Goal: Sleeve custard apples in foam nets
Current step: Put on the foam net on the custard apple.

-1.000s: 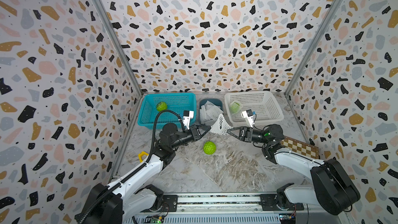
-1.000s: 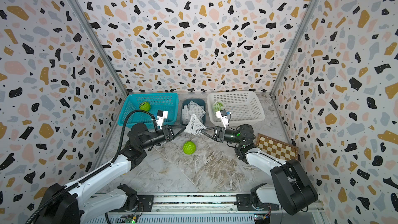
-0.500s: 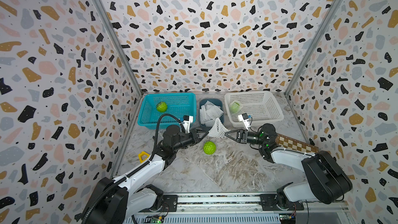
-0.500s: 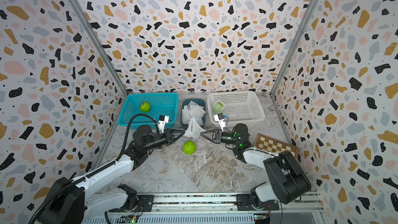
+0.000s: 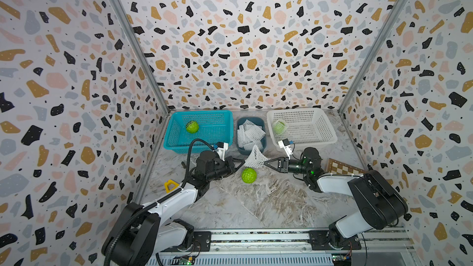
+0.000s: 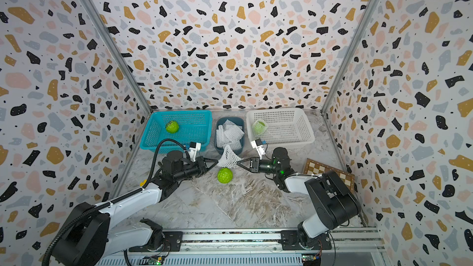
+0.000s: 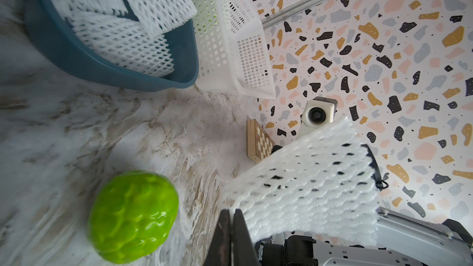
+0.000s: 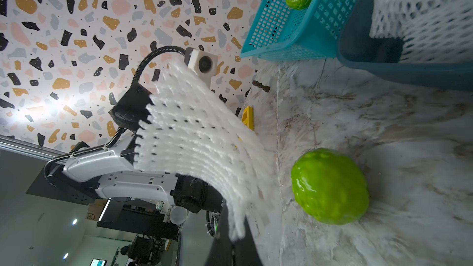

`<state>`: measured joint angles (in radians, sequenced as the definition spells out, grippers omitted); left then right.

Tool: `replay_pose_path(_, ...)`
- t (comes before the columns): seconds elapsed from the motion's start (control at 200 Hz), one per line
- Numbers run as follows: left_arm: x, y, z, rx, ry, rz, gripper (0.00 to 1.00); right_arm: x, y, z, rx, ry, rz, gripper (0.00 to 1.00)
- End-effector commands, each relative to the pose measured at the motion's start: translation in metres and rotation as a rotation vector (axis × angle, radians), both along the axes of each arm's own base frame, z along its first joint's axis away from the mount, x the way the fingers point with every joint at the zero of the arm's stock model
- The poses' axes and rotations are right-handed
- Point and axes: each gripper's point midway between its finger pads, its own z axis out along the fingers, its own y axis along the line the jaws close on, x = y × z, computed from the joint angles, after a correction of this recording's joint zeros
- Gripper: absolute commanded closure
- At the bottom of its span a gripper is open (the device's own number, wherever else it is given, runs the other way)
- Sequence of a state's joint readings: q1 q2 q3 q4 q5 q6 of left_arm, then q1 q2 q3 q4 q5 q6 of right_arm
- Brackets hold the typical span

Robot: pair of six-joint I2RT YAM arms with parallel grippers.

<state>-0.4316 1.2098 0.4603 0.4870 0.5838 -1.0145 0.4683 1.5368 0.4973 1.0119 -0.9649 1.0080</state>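
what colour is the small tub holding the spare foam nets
Dark blue. The tub shows best in the left wrist view.

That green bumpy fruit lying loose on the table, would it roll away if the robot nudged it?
Probably. The fruit is nearly round and rests free on the smooth table, so a nudge would likely send it rolling, though its bumps may stop it soon. Its skin looks glossy in the wrist views, so a pinch might slip.

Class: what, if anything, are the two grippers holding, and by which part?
One foam net, shared: the left gripper pinches one side edge, the right gripper the opposite edge.
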Motion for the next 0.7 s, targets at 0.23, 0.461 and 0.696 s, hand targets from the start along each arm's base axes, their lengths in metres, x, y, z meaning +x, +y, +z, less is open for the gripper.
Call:
replay_pose_path(0.23,0.007,0.006,-0.016,0.031,-0.020,0.020,1.00,0.009,0.011,-0.013,-0.027,-0.026,0.004,1.00)
replay_pose_path(0.461,0.008,0.011,-0.033,0.056,0.009,0.035,1.00,0.010,0.019,-0.027,-0.046,0.000,0.019,1.00)
replay_pose_path(0.696,0.009,0.012,-0.043,0.062,0.035,0.037,1.00,0.007,0.024,-0.037,-0.060,0.017,0.036,1.00)
